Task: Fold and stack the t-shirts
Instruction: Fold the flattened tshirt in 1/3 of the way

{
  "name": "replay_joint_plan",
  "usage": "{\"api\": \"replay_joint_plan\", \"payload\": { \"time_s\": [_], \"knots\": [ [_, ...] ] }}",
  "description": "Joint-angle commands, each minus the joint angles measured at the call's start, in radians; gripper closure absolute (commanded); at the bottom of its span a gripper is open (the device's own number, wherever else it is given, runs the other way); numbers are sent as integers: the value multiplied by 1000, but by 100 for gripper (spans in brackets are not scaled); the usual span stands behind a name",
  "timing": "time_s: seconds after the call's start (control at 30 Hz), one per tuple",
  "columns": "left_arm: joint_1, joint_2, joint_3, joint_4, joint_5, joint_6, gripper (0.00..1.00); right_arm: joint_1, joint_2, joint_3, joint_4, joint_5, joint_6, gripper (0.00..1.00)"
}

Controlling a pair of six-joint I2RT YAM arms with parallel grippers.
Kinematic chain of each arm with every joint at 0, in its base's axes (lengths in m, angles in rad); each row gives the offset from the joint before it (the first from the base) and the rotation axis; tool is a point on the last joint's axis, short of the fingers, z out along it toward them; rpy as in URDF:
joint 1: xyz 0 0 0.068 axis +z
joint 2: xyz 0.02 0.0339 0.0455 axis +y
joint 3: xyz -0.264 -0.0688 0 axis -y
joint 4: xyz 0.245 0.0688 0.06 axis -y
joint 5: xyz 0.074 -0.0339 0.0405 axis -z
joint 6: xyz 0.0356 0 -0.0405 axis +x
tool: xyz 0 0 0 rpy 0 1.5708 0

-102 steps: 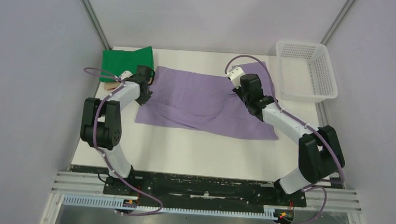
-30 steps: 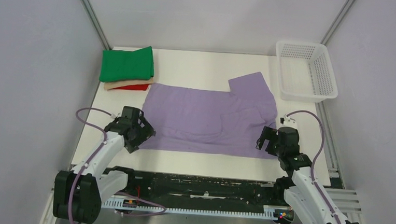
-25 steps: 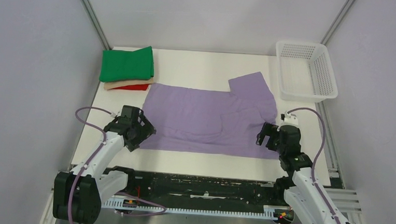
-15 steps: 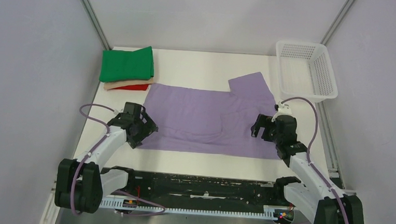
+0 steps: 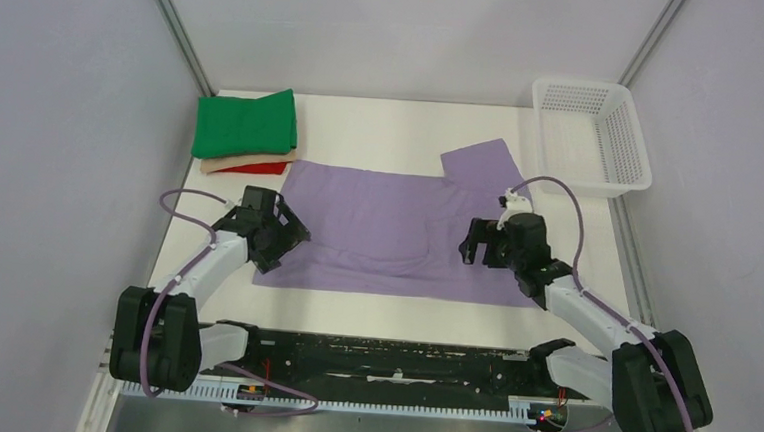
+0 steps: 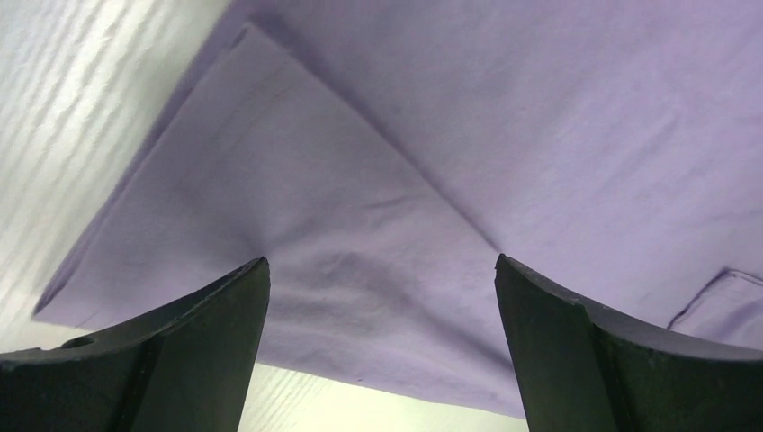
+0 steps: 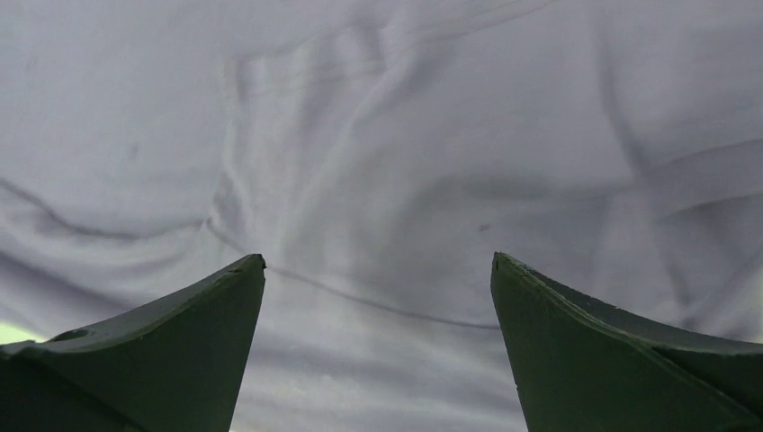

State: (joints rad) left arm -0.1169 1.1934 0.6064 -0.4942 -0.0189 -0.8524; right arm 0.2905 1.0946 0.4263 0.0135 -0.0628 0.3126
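A lavender-purple t-shirt point(image 5: 387, 226) lies spread across the middle of the table, one sleeve point(image 5: 481, 164) pointing to the far right. My left gripper point(image 5: 291, 239) hovers open over the shirt's near-left corner point(image 6: 297, 270), nothing between its fingers. Over the creased right part of the same shirt point(image 7: 378, 180), my right gripper point(image 5: 471, 244) stands open and empty. At the far left a folded green t-shirt point(image 5: 245, 123) tops a stack, with a beige one point(image 5: 251, 157) and a red one point(image 5: 259, 167) showing beneath it.
A white plastic mesh basket point(image 5: 590, 137) stands at the far right corner. Bare white table point(image 5: 384, 121) shows behind the shirt and as a strip point(image 6: 306, 409) along its near edge. Grey walls enclose the table on three sides.
Both arms have moved toward the table's near edge: the left gripper came onto the shirt's near-left corner, the right gripper is now over the shirt's right part. The shirt lies closer to the near edge.
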Motion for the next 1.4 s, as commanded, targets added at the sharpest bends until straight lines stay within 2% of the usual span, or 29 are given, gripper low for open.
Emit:
{"api": "replay_joint_plan", "payload": {
  "time_s": [0.0,0.17,0.4,0.63,0.97,1.07,1.2,1.3,1.37],
  "knots": [
    [-39,34,69,69,51,-8,0,163,48,24,40,79,8,2],
    [-71,99,52,89,44,-8,0,215,119,-20,70,158,78,2],
    [-85,184,-2,83,78,13,0,213,101,-115,-77,213,131,1],
    [-102,121,-48,-108,10,17,0,221,-57,-176,-225,173,121,1],
    [-173,12,-76,-175,-15,-27,0,235,-160,-195,-282,127,112,1],
    [-175,-13,-36,-177,6,-20,0,236,-187,-158,-284,153,83,1],
    [-196,-30,90,-222,-12,2,0,236,-190,-14,-293,177,9,1],
    [-196,-11,197,-245,-105,29,0,235,-185,62,-246,182,-13,1],
    [-191,28,270,-240,-186,43,0,235,-188,61,-158,187,-2,1]
  ]
}}
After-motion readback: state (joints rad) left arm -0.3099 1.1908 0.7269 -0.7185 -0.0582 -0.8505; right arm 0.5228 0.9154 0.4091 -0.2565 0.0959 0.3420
